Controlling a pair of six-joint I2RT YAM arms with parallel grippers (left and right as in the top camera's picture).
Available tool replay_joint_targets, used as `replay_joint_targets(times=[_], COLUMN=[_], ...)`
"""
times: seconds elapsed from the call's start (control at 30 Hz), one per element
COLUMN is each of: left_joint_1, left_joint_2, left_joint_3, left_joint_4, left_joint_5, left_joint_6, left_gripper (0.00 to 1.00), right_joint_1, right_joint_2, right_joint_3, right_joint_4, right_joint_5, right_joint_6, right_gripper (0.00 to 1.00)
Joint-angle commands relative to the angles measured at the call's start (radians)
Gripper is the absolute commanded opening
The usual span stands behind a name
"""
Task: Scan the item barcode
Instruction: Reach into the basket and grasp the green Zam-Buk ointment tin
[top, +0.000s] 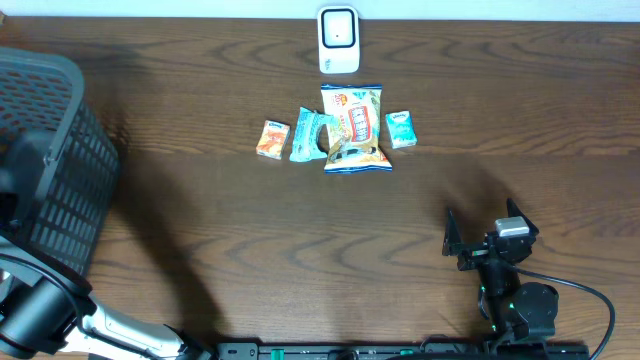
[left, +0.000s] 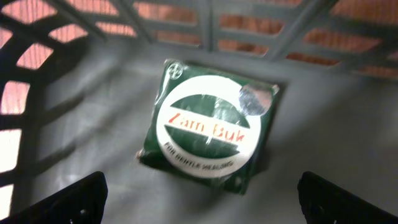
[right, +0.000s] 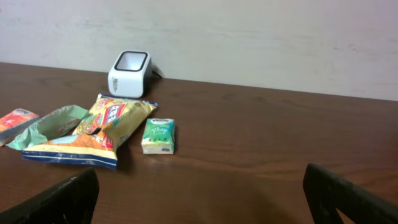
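In the left wrist view a green Zam Buk box (left: 208, 135) with a white oval label lies flat on the grey floor of the basket (left: 74, 106). My left gripper (left: 202, 200) hangs open above it, fingers well apart on either side, touching nothing. The white barcode scanner (top: 338, 40) stands at the table's far edge, also visible as the scanner (right: 129, 73) from the right wrist. My right gripper (top: 482, 226) rests open and empty near the front right of the table, facing the scanner.
The dark mesh basket (top: 50, 160) fills the left side of the table. In front of the scanner lie a yellow snack bag (top: 355, 128), a teal packet (top: 308, 135), a small orange packet (top: 272, 138) and a green tissue pack (top: 401, 129).
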Motion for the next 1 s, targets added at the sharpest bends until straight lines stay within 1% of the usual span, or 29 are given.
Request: replay_joint_targets(times=[0.0,0.27,0.33,0.37,0.4,0.43,0.6,0.67,0.9,0.97], left_joint_1=[0.012,0.064,0.079,0.082,0.088,0.089,0.089,0.089,0.089,0.089], left_joint_2=[0.01,0.01,0.01,0.01,0.01,0.01,0.011,0.018,0.085,0.1], left_joint_3=[0.001,-0.034,-0.039,-0.04,-0.047,-0.052,-0.061,-0.066,-0.066,-0.066], left_joint_4=[0.012,0.058,0.07,0.081,0.119,0.139,0.165,0.173,0.185,0.194], left_joint_5=[-0.002,-0.002,0.007,0.025,0.105,0.147,0.159,0.159,0.159,0.159], left_joint_6=[-0.016,-0.015,0.004,0.027,0.109,0.14,0.146,0.17,0.177,0.177], left_gripper=[0.97,0.97,0.96,0.96,0.96,0.96,0.96,0.96,0.96,0.9], right_joint_1=[-0.005,-0.005,-0.005,-0.005,-0.005,-0.005,-0.005,-0.005,-0.005,-0.005], right_joint_2=[-0.005,-0.005,-0.005,-0.005,-0.005,-0.005,-0.005,-0.005,-0.005,-0.005], right_joint_3=[-0.002,-0.002,-0.002,-0.002,-0.002,-0.002,-0.002,-0.002,-0.002,-0.002], right_joint_4=[-0.004,-0.005,-0.004,-0.004,-0.005,-0.005,-0.005,-0.004,-0.005,-0.005], right_joint_5=[-0.002,-0.002,-0.002,-0.002,-0.002,-0.002,-0.002,-0.002,-0.002,-0.002], right_joint_6=[-0.008,-0.008,-0.008,-0.008,-0.008,-0.008,-0.008,-0.008,-0.008,-0.008], right_gripper=[0.99,0.99,0.99,0.99,0.99,0.99,0.99,0.99,0.99,0.99])
